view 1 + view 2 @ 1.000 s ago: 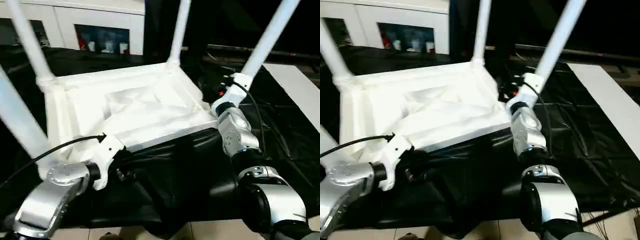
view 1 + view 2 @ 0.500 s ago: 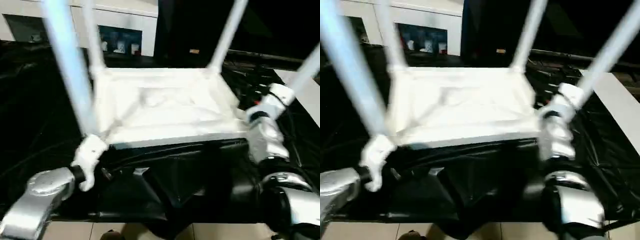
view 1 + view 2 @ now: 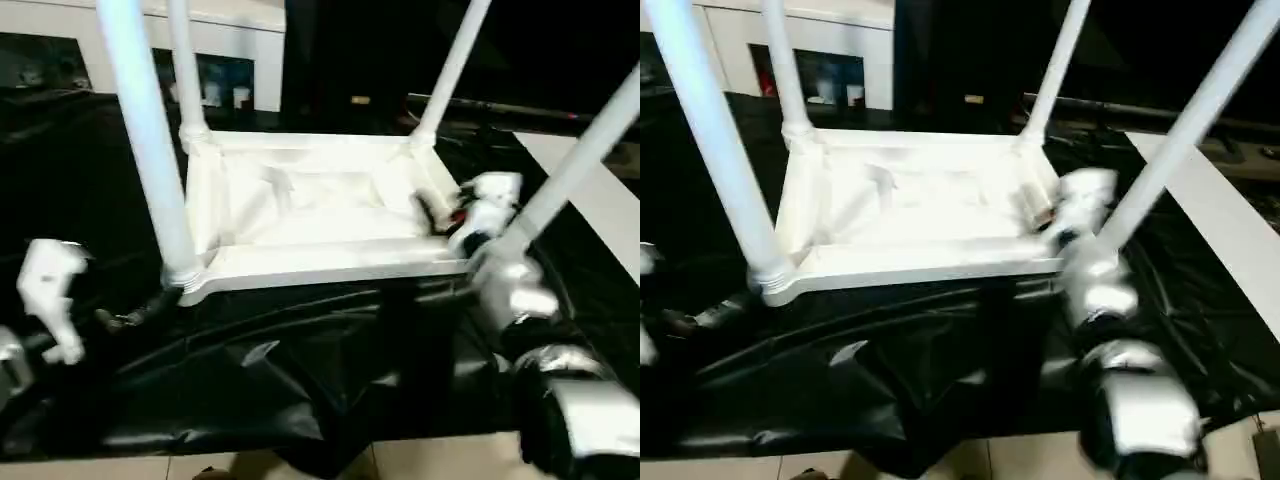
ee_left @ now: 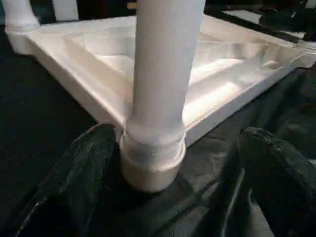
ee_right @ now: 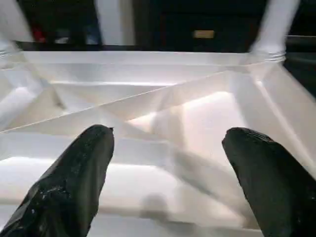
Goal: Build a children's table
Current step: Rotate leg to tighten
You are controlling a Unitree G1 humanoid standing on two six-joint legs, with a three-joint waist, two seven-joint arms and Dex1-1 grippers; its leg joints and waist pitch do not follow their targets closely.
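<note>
The left gripper (image 4: pixel 173 187) has its jaws spread wide and empty, the near corner socket and leg (image 4: pixel 165 64) of the upturned children's table (image 3: pixel 320 215) standing between them untouched. The right gripper (image 5: pixel 168 182) is equally wide apart and empty, facing the ribbed underside. On the black-draped worktop (image 3: pixel 300 370) with all four legs up, the table looks light, stiff, smooth plastic; I would take it at the rim or a leg base.

Black sheet (image 3: pixel 300 380), white cabinet (image 3: pixel 240 60)
</note>
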